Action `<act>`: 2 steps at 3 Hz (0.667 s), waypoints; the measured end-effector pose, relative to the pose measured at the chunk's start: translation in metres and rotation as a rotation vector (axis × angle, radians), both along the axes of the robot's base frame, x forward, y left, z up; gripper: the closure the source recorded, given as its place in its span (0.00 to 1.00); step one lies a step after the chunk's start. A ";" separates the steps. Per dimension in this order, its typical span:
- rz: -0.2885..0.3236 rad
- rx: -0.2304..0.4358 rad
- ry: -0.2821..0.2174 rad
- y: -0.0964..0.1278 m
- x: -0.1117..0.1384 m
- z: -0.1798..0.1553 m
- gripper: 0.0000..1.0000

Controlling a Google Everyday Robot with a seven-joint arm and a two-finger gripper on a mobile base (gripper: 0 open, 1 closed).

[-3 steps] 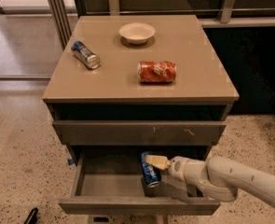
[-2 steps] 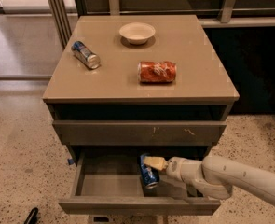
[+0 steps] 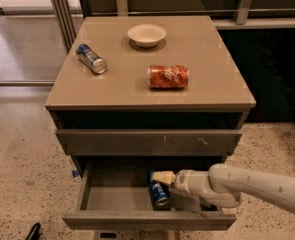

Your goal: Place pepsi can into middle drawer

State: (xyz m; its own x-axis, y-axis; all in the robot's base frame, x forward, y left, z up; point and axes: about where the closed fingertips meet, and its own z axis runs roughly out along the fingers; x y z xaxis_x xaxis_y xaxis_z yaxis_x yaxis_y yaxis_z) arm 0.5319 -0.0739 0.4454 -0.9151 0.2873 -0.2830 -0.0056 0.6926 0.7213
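Observation:
The pepsi can [image 3: 159, 192], dark blue with white lettering, is tilted inside the open middle drawer [image 3: 112, 198], right of the middle of its grey floor. My gripper [image 3: 163, 178] reaches in from the right on a pale arm and is shut on the can's upper end. One cream fingertip [image 3: 162, 177] shows above the can; the other is hidden behind it. The can's lower end is at or just above the drawer floor.
The drawer above [image 3: 147, 142], with a pale-scratched front, is closed. On the cabinet top [image 3: 207, 91] lie a slim blue-and-silver can [image 3: 91, 58] at the left, an orange can [image 3: 168, 76] in the middle and a white bowl [image 3: 146, 35] at the back.
My gripper and the pepsi can have moved together a little down and to the left inside the drawer. Nothing on the cabinet top has moved.

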 end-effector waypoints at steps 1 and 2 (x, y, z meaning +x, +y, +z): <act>0.002 -0.004 0.003 0.000 0.000 -0.002 0.81; 0.002 -0.004 0.003 0.000 0.000 -0.002 0.58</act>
